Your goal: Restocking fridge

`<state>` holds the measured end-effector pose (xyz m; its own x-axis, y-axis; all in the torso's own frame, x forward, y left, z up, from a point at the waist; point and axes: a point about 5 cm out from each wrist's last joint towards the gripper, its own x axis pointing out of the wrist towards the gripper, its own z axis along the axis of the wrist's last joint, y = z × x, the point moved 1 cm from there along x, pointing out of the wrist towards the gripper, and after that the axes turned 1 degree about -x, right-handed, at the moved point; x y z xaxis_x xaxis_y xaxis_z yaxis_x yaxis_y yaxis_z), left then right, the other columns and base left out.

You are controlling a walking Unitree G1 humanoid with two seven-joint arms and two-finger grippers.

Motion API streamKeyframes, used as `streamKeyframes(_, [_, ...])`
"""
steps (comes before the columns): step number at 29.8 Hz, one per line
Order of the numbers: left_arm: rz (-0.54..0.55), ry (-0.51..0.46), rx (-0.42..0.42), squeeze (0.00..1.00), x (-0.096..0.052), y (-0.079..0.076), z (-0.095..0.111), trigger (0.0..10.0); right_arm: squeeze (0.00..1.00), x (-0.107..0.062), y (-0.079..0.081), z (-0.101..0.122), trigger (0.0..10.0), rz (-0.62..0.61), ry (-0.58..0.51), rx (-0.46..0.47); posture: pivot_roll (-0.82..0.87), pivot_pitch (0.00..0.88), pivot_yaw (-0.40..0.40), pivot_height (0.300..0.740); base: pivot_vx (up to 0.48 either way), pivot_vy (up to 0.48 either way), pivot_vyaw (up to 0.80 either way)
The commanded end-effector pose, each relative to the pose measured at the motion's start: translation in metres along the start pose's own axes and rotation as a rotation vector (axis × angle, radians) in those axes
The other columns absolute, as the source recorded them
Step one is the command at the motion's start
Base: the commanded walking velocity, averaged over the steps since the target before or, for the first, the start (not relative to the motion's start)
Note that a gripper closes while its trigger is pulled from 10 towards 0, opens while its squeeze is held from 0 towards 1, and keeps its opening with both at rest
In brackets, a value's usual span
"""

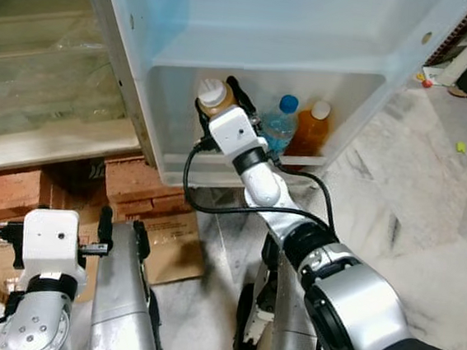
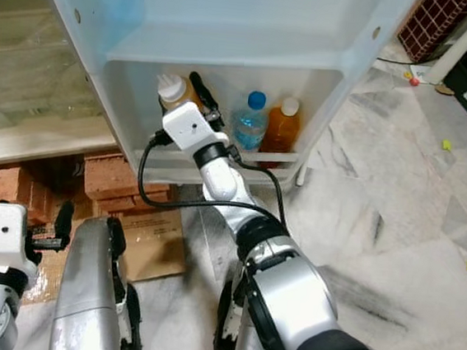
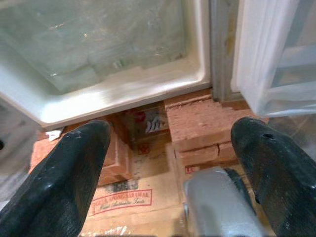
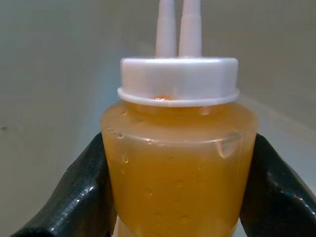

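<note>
While my right tool (image 1: 215, 111) grips the sauce bottle (image 1: 212, 94), I restock.
Fingers clamp its sides, keeping it upright above the door shelf (image 1: 217, 173), centre frame.

1. Sauce bottle (image 4: 177, 163): amber, white twin-nozzle cap, upright, at the door shelf's (image 1: 217, 173) left end.
2. Water bottle (image 1: 279, 126): blue cap, upright, mid-shelf.
3. Juice bottle (image 1: 313, 126): orange, white cap, right end.

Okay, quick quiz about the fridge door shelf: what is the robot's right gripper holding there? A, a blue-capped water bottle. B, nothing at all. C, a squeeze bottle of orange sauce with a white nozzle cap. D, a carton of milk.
C: the right gripper has a black finger on each side of the orange squeeze bottle with its white twin-nozzle cap, at the door shelf.
</note>
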<state>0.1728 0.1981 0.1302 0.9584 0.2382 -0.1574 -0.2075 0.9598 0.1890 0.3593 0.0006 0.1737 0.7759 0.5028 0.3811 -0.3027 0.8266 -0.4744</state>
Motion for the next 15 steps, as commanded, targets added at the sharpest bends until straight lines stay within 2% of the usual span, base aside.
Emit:
streamKeyframes(1, [0.002,0.022,0.019,0.00,-0.006,0.003,-0.002,10.0,0.00,0.000,0.005,0.001,10.0,0.009,-0.005,0.000,0.39,0.326,-0.043,0.471,0.000,0.000,0.00])
streamKeyframes(4, [-0.002,0.027,0.022,0.00,-0.008,0.003,-0.001,10.0,0.00,-0.010,0.009,-0.014,10.0,0.011,0.077,0.019,0.39,0.337,-0.041,0.471,0.000,0.000,0.00])
streamKeyframes(7, [-0.005,0.028,0.023,0.00,-0.009,0.002,-0.001,10.0,0.00,-0.015,0.010,-0.020,10.0,0.009,0.114,0.033,0.39,0.337,-0.041,0.471,0.000,0.000,0.00])
streamKeyframes(8, [-0.010,0.029,0.023,0.00,-0.009,0.002,-0.001,10.0,0.00,-0.023,0.011,-0.030,10.0,0.000,0.170,0.054,0.39,0.339,-0.040,0.471,0.000,0.000,0.00])
streamKeyframes(10, [-0.013,0.030,0.025,0.00,-0.009,0.002,0.000,10.0,0.00,-0.029,0.012,-0.037,10.0,0.000,0.204,0.051,0.40,0.340,-0.041,0.471,0.000,0.000,0.00])
streamKeyframes(14, [-0.014,0.025,0.029,0.00,-0.009,0.002,0.001,10.0,0.00,-0.031,0.012,-0.037,10.0,0.011,0.192,0.019,0.40,0.341,-0.040,0.471,0.000,0.000,0.00])
streamKeyframes(15, [-0.014,0.022,0.035,0.00,-0.010,0.002,0.002,10.0,0.00,-0.028,0.013,-0.032,10.0,0.027,0.152,-0.006,0.41,0.341,-0.039,0.471,0.000,0.000,0.00])
